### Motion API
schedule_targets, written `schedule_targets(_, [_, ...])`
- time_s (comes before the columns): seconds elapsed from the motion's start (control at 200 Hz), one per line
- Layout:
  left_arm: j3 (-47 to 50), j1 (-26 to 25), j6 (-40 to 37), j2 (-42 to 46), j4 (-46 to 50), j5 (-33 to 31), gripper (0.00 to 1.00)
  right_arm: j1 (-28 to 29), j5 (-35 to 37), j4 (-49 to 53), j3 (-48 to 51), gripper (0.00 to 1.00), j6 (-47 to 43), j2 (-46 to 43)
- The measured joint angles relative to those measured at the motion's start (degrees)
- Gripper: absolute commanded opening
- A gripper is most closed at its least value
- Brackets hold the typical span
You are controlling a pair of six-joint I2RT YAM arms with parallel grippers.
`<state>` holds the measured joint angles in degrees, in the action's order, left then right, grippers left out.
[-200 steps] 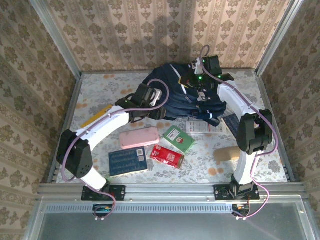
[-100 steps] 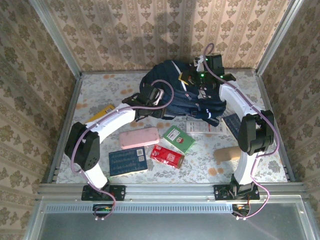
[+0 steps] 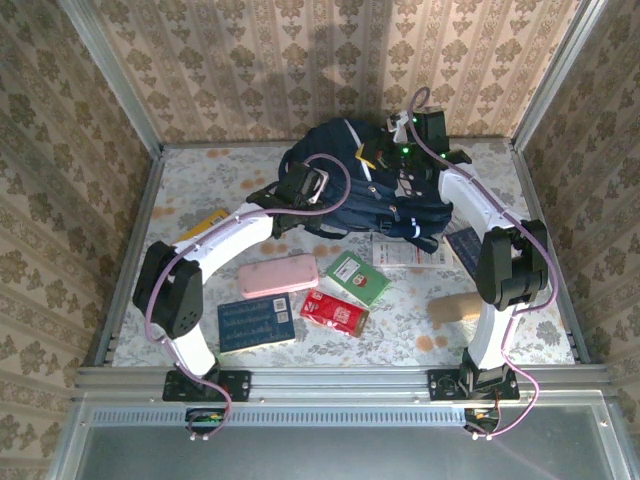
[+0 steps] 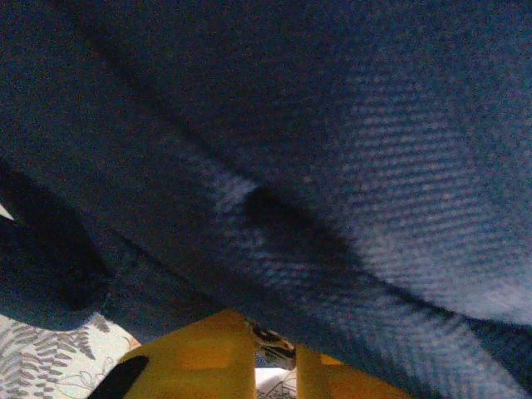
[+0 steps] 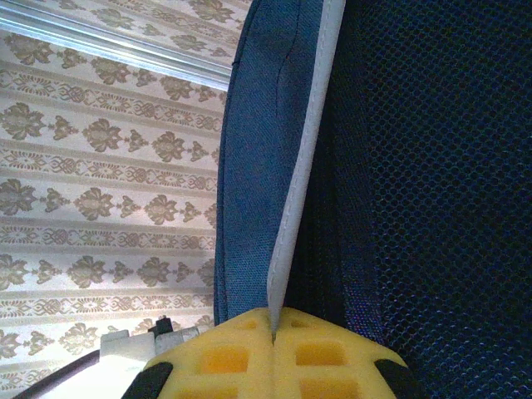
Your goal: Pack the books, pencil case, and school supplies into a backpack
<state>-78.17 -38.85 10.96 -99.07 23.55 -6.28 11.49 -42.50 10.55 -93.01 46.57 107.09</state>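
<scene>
Centrally, the backpack [image 3: 375, 200] lay heaped at the far end of the counter [image 3: 215, 170], with both arms reaching into it. The right fingers [image 5: 224, 357] were pressed together on its white-piped edge, at the far side. The left fingers [image 4: 199, 362] sat against its left flank with a narrow gap between them, their tips buried under navy fabric, so whether they pinched it could not be told. Near of the backpack lay the pencil case [image 3: 278, 275], a green pack [image 3: 358, 277], a red pack [image 3: 334, 313] and the blue book [image 3: 256, 323]; a white strip [image 3: 405, 253] lay at its near edge. The yellow book [image 3: 203, 224] showed to its left, half hidden by the left arm; the navy book [image 3: 466, 245] lay to its right. A tan roll [image 3: 455, 308] lay nearer still — no print anywhere was legible.
</scene>
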Motion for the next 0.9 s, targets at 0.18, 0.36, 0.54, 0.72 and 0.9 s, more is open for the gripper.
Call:
schedule_targets(0.18, [0.07, 0.04, -0.52, 0.00, 0.02, 0.48, 0.00, 0.02, 0.85, 2.43, -0.02, 0.14, -2.99, 0.00])
schedule_targets(0.36, [2.60, 0.66, -0.26, 0.94, 0.35, 3.67, 0.00, 1.22, 8.83, 11.37, -2.86, 0.40, -11.41, -0.02])
schedule_targets(0.54, [6.27, 1.03, 1.70, 2.38, 0.61, 8.04, 0.00, 5.44, 23.02, 16.09, -2.97, 0.48, -17.86, -2.45])
schedule_targets(0.72, [7.45, 1.03, 4.46, 4.28, 0.39, 12.81, 0.00, 8.92, 35.87, 16.76, 6.23, 0.33, -12.55, -12.04])
schedule_targets(0.9, [7.56, 1.01, 7.39, 6.60, -0.63, 17.90, 0.00, 8.31, 36.76, 9.77, 24.15, 0.38, 5.09, -26.75])
